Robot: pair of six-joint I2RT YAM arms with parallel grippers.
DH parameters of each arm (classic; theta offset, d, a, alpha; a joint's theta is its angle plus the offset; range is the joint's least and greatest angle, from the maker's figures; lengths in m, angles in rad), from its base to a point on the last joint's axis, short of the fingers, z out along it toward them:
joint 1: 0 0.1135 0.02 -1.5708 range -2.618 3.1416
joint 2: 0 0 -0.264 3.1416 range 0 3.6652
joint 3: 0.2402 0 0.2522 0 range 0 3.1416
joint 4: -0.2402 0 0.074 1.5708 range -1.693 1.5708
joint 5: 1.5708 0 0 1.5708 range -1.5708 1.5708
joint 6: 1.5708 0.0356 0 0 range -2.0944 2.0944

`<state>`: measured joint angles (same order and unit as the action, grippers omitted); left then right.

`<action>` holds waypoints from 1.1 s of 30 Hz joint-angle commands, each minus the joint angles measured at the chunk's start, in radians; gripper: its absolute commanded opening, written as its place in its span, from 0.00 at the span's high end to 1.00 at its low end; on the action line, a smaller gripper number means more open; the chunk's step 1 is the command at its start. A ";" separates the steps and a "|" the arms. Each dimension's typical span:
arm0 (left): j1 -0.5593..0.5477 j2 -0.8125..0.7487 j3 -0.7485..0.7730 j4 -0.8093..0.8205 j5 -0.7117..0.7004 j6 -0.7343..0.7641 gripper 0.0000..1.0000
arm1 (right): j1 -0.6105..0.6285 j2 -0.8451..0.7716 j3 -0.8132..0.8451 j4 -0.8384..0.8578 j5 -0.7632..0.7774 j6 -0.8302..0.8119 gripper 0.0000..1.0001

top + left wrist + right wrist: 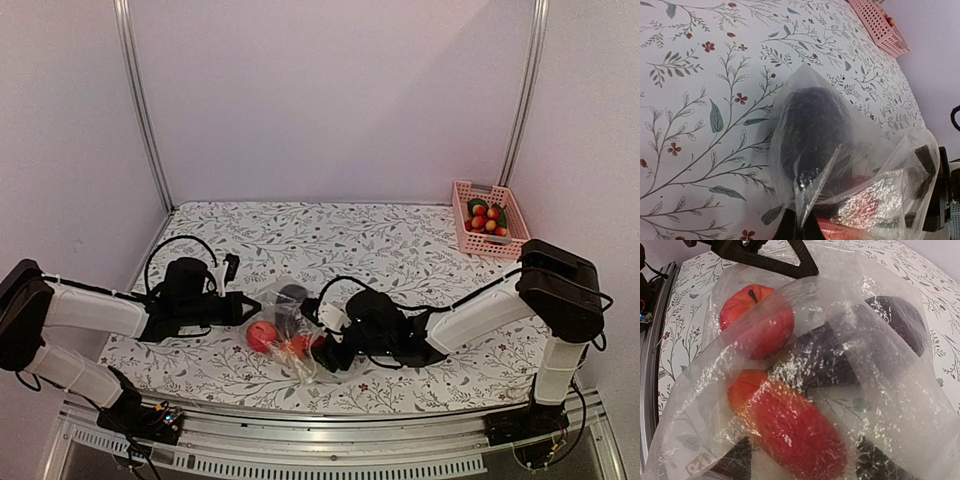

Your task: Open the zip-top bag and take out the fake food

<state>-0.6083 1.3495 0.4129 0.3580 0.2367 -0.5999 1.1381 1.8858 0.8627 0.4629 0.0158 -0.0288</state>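
While inside bag (890, 390), fake food (790, 425) hazy

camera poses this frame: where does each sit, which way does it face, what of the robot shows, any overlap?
Top external: above and behind the bases, looking down across the table; left gripper and right gripper at the zip-top bag.
Left wrist: low, facing over the bag toward the pink basket; left fingers at bottom edge.
Right wrist: close on the bag, fake food filling frame; right fingers low, left gripper on top.
Shared: both wrist views show the bag's dark piece.
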 commanded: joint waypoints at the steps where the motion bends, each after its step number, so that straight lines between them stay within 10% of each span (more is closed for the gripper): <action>1: -0.019 0.020 0.021 0.032 0.015 0.033 1.00 | -0.010 0.030 0.047 -0.053 -0.037 -0.033 0.30; 11: -0.021 0.018 0.030 0.018 0.016 0.043 1.00 | -0.032 0.117 0.108 -0.130 -0.078 -0.114 0.29; 22: -0.020 -0.003 0.032 -0.047 -0.089 0.044 1.00 | -0.034 -0.011 0.076 -0.178 -0.072 -0.123 0.61; 33: -0.014 -0.053 0.030 -0.153 -0.302 0.033 1.00 | -0.034 -0.120 0.032 -0.314 0.024 -0.090 0.70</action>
<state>-0.6174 1.3220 0.4263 0.2565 0.0395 -0.5686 1.1099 1.8034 0.9295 0.2314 -0.0158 -0.1459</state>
